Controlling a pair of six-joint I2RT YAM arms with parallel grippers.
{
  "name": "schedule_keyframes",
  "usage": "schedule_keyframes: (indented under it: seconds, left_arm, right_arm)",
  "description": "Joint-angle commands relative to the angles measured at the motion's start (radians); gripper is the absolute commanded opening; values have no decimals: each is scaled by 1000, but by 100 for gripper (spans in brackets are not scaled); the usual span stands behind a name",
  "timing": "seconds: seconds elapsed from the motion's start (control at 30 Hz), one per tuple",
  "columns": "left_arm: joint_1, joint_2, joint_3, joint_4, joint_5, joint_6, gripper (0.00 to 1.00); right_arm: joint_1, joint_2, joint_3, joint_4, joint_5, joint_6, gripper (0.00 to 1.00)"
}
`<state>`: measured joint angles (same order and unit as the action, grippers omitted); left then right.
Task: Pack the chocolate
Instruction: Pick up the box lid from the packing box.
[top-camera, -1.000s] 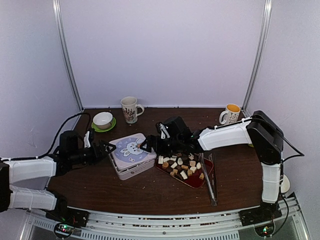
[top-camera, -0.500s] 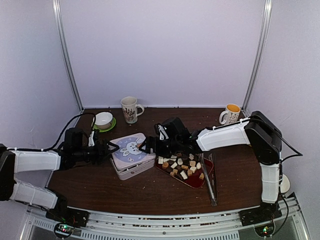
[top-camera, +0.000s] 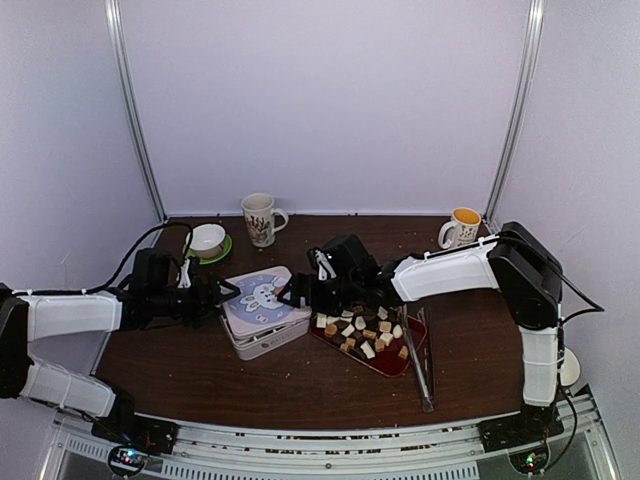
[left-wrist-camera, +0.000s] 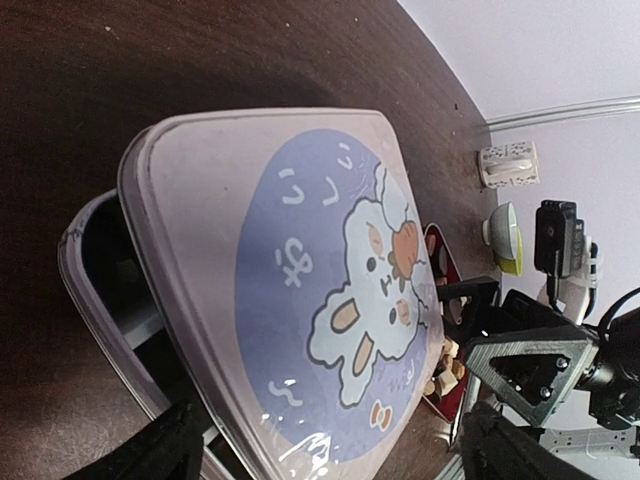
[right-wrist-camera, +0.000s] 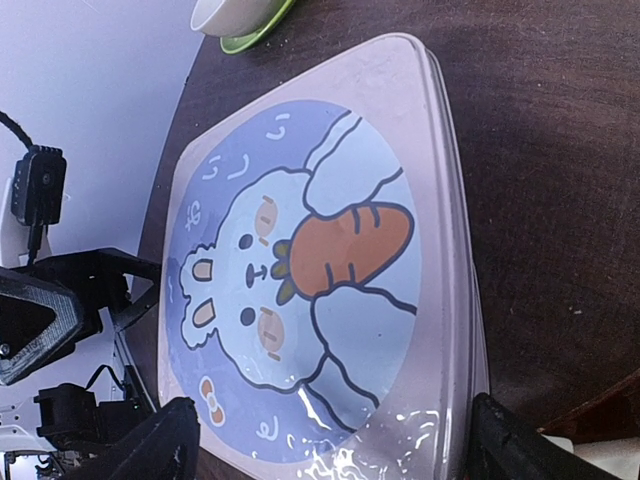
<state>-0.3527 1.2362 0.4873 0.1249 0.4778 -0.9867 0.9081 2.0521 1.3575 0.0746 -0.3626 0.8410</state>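
Note:
The chocolate (top-camera: 364, 334), small cream, tan and brown pieces, lies on a red tray (top-camera: 398, 364) right of centre; a few pieces show in the left wrist view (left-wrist-camera: 446, 372). A tin with a bunny lid (top-camera: 262, 299) stands left of the tray. The lid (left-wrist-camera: 300, 260) sits askew, with a gap over the tin's base (left-wrist-camera: 95, 260). My left gripper (top-camera: 222, 296) is open, its jaws either side of the lid's left corner (left-wrist-camera: 330, 460). My right gripper (top-camera: 291, 293) is open at the lid's right corner (right-wrist-camera: 325, 455).
Long metal tongs (top-camera: 420, 360) lie along the tray's right side. A white bowl on a green saucer (top-camera: 206, 241) and a patterned mug (top-camera: 260, 218) stand at the back left, and a yellow-lined mug (top-camera: 461, 229) at the back right. The bowl also shows in the right wrist view (right-wrist-camera: 235, 15).
My left arm has moved right, bringing its gripper up to the tin's left corner. The right gripper has edged slightly left and stays at the tin's right corner.

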Motion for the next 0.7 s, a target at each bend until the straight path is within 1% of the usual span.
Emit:
schedule_keyframes:
  seconds: [0.0,0.13,0.37,0.67]
  left_arm:
    - [-11,25,43,-49,-39,-25,93]
    - [-18,52,65,-37,-21,-29,93]
    - [-27,68,73,43,54,-38,91]
    - [-27,33,77,23,66,-29,90]
  right_arm:
    - [6,21,40,-4,1,-12,92]
    - [6,28,42,-7,1,-15,92]
    - [7,34,39,-11,1,-21,92]
    - [-6,32,49,-52,7,-64,90]
